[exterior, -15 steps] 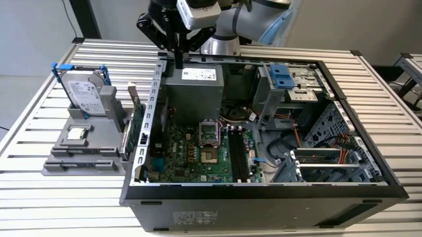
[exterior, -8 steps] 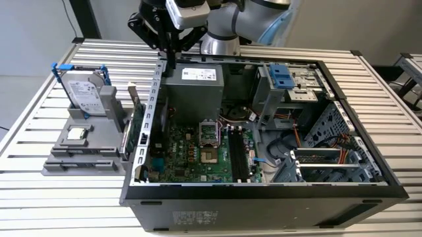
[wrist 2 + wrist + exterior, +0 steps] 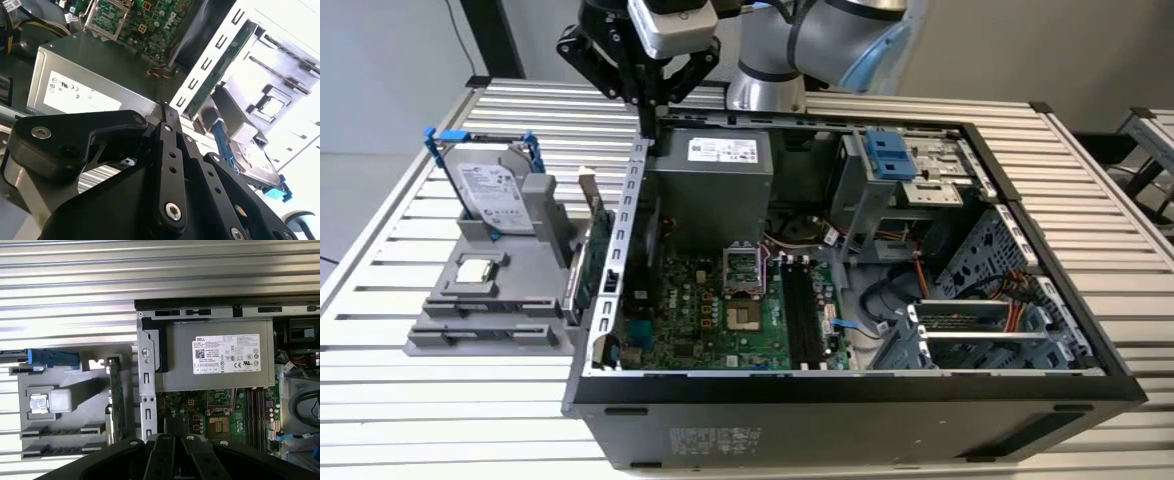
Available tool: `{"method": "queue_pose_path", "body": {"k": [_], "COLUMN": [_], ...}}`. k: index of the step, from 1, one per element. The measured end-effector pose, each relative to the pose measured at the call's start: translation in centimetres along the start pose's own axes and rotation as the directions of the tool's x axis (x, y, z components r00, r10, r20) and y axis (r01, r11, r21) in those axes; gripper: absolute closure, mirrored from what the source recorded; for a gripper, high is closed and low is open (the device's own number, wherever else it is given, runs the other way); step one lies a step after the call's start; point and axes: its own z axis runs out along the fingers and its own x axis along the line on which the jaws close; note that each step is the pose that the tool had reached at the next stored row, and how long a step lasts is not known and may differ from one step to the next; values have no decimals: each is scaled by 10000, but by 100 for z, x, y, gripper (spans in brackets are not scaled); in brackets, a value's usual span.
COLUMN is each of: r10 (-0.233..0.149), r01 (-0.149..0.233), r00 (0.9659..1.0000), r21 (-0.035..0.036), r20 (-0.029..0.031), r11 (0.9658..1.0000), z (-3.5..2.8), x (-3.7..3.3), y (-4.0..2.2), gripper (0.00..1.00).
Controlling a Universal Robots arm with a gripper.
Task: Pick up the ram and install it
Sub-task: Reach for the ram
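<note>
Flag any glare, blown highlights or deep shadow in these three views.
Exterior view: even light, but the motherboard deep in the case sits in shadow. Second wrist view: the case wall and table are blown out white; the black gripper looks dark against them. First wrist view: bright glare bands on the table slats, power supply label evenly lit.

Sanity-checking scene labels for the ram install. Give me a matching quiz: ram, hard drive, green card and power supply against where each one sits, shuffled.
Things:
1. ram
2. hard drive
3. green card
4. power supply

Places:
A. inside the case, white label showing
B. upright at the edge of the gray fixture, beside the case wall
C. clamped in the gripper above the case's back corner
D. upright in a blue frame on the gray fixture

Pairs: 1-C, 2-D, 3-B, 4-A
</note>
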Motion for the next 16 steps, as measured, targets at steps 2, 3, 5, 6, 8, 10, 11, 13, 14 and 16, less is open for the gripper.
{"method": "queue_pose_path", "body": {"k": [2,3,5,6,8,10,11,13,14,16], "r10": [-11,-19,-51,-74,-125,-184,-220,-310,-359,-444], "r01": [11,19,51,74,125,184,220,310,359,444], "r00": [10000,10000,10000,10000,9999,9998,9998,9995,9994,9990], "r21": [-1,-1,-1,-2,-3,-4,-5,-6,-7,-10], "r20": [-1,-1,-3,-4,-6,-9,-11,-16,-17,-21], "r11": [10000,10000,10000,10000,9999,9998,9998,9995,9994,9990], "z": [-1,-1,-2,-3,-3,-4,-5,-5,-6,-6], "x": [42,66,111,132,172,210,225,253,265,295], "y": [-3,-5,-7,-9,-11,-14,-15,-17,-18,-20], "gripper": [100,100,100,100,100,100,100,100,100,100]}}
